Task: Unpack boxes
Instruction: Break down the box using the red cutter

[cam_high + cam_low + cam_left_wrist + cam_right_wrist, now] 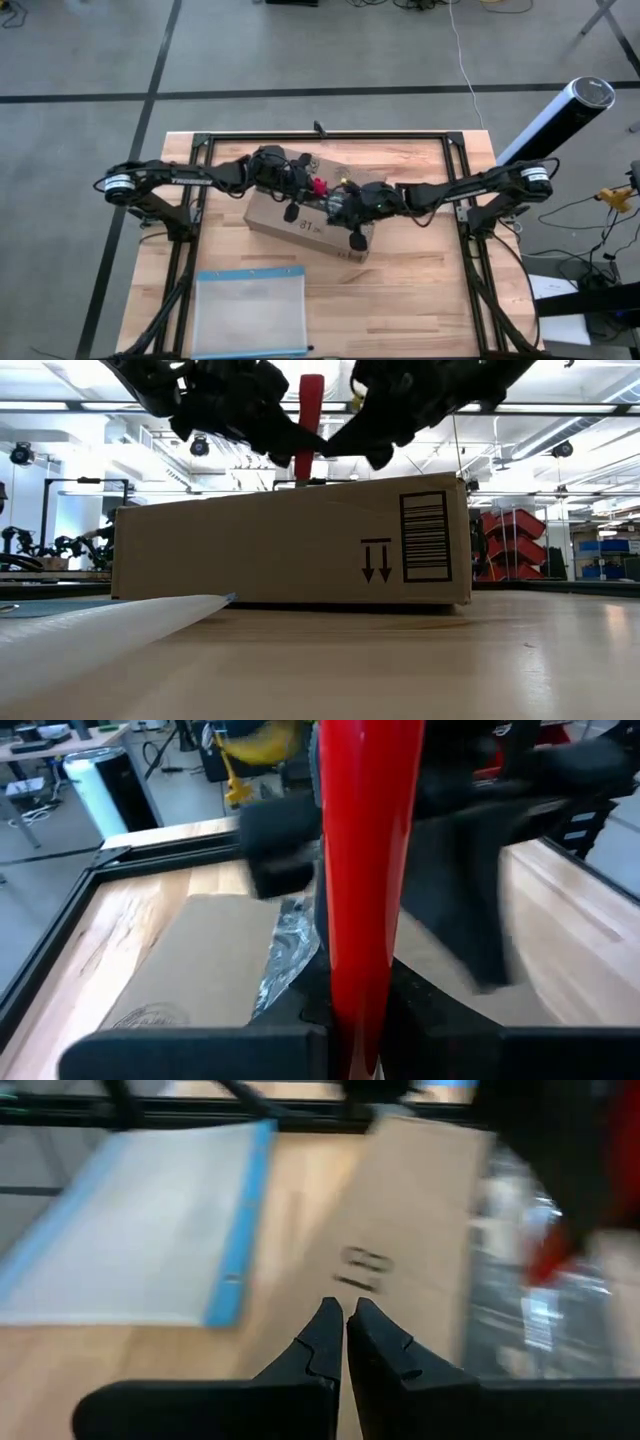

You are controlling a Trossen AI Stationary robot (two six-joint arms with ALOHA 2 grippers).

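Observation:
A brown cardboard box (310, 225) lies flat mid-table, with a barcode and arrows on its near side (420, 540) and shiny clear tape along its top (285, 945). Above the box top, my left gripper (303, 186) is shut on a small red tool (311, 420) that stands upright. My right gripper (343, 203) hangs just to the right of the tool, above the box top (410, 1210). Its fingers (346, 1330) are shut with nothing between them. My left gripper pinches the red tool's shaft (356, 1005) between its two fingers, which lie across the shaft. It comes from the table's left, slanting down. The tool stands upright, its lower end (301, 472) down at the box's top by the tape.
A clear plastic pouch with a blue edge (250, 310) lies flat on the table near the front edge, left of centre. A black frame (330, 135) runs round the tabletop. Bare wood lies right of the box.

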